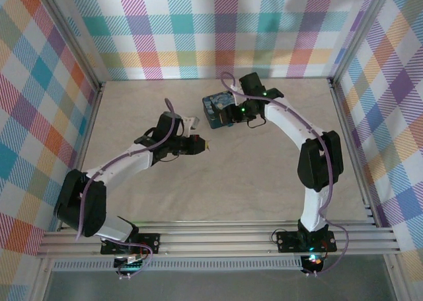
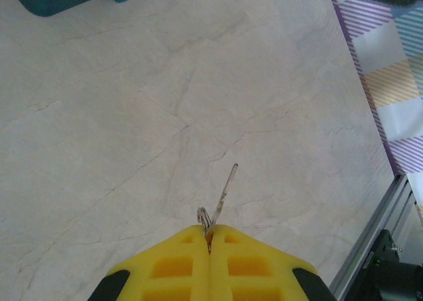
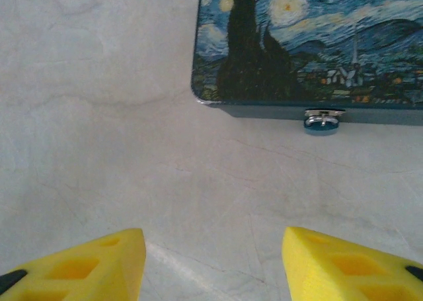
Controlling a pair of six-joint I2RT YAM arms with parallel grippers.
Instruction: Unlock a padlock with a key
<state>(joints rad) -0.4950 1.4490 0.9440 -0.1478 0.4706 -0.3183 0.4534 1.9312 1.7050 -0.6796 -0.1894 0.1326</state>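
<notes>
Gripping the key [image 2: 225, 187], the left pincer [image 2: 209, 233] is closed, while the open right pincer [image 3: 213, 245] has the padlock [image 3: 322, 122] ahead.

Blue padlock [image 3: 322, 123] against tin [image 3: 310, 43]; slim silvery key [image 2: 224, 193]

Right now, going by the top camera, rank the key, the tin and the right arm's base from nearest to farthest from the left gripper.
From the left gripper:
1. key: pinched between its shut fingers, blade poking forward.
2. tin: just beyond it, toward the far side.
3. right arm's base: well off, at the near edge on the right.
</notes>
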